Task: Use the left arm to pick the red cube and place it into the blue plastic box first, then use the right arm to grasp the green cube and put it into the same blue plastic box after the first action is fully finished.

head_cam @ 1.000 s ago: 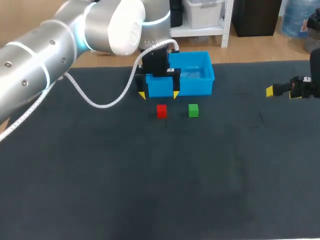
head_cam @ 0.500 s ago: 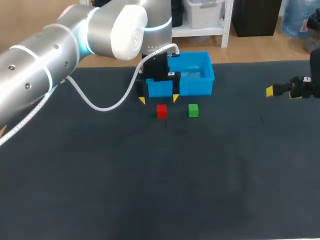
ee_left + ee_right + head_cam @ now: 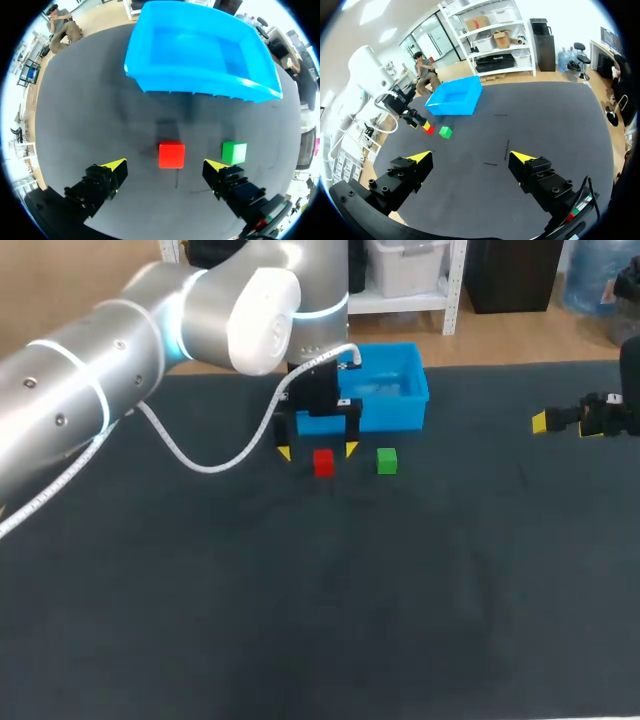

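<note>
Dark table, left gripper lowering over red cube.
Within 1 s it has come down to straddle the cube, jaws wide, not touching; green cube sits just right. Right gripper waits released: grasp looks next.

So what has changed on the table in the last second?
The left hand lowered toward the red cube; it is open and straddles the cube without touching it. Nothing was taken hold of or let go. The red cube, green cube, blue box and right hand stayed put.
</note>
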`<state>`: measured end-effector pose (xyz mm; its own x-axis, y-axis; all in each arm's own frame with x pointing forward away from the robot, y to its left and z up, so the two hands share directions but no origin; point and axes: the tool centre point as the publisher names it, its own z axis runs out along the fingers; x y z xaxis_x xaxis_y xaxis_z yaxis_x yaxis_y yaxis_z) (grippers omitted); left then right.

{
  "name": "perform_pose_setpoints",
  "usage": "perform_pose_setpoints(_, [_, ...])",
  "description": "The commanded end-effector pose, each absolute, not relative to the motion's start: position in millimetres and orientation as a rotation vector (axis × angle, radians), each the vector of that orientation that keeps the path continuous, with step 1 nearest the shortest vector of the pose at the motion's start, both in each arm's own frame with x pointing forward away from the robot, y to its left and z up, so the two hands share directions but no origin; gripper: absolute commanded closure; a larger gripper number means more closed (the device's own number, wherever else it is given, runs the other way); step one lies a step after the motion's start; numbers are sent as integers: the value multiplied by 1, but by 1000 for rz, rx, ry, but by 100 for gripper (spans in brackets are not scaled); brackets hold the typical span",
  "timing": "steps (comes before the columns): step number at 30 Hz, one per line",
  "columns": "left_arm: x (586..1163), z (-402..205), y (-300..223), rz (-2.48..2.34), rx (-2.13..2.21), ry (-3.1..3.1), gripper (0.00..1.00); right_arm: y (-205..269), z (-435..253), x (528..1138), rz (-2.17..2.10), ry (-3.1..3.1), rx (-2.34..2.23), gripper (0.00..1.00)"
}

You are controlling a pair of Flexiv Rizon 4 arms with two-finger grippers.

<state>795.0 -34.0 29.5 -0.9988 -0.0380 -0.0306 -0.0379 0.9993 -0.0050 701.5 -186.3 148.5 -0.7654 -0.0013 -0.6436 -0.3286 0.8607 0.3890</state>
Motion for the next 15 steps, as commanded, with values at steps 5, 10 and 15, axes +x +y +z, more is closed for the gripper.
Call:
perform_pose_setpoints(5, [795, 22, -36, 7, -62, 3111, 0, -186, 149, 701, 648, 2370, -237, 0])
perform_pose_setpoints(10, [796, 14, -36, 13, -56, 3109, 0, -186, 149, 701, 648, 2370, -237, 0])
perform_pose_setpoints(15, [797, 8, -37, 13, -57, 3116, 0, -186, 149, 701, 648, 2370, -237, 0])
